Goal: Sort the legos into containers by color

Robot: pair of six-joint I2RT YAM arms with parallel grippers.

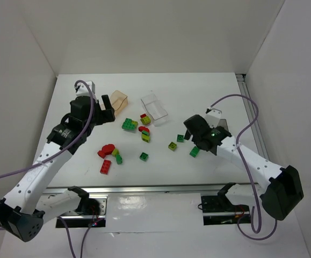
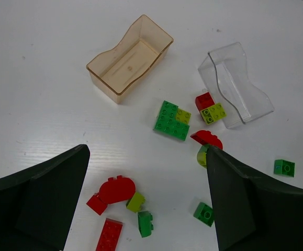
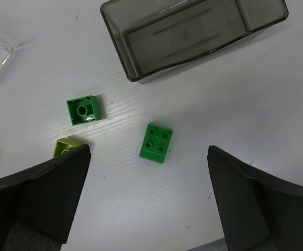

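**Top view.** A white matte counter (image 1: 160,86) is sitting inside plain white walls (image 1: 144,32), with a silver metal rail (image 1: 160,189) running along its near edge. Purple cables (image 1: 236,98) are looping over both arms.

3 small rectangular see-through plastic tubs are standing toward the far side. The orange-tinted tub (image 1: 119,101) is on the left and the colourless clear tub (image 1: 154,107) is just right of it. The dark smoky grey tub (image 3: 193,31) is partly hiding behind the right arm in this view.

The small studded plastic bricks in red, dark green and yellow-green (image 1: 129,124) are lying scattered on the counter, all outside the tubs. Most are lying between the 2 arms, nearer than the orange and clear tubs.

**Wrist views.** The left fingers (image 2: 62,193) are hanging spread wide above the bricks, gripping nothing. The right fingers (image 3: 52,183) are equally wide apart and empty, hovering over a square 4-stud green brick (image 3: 156,142) near the grey tub.
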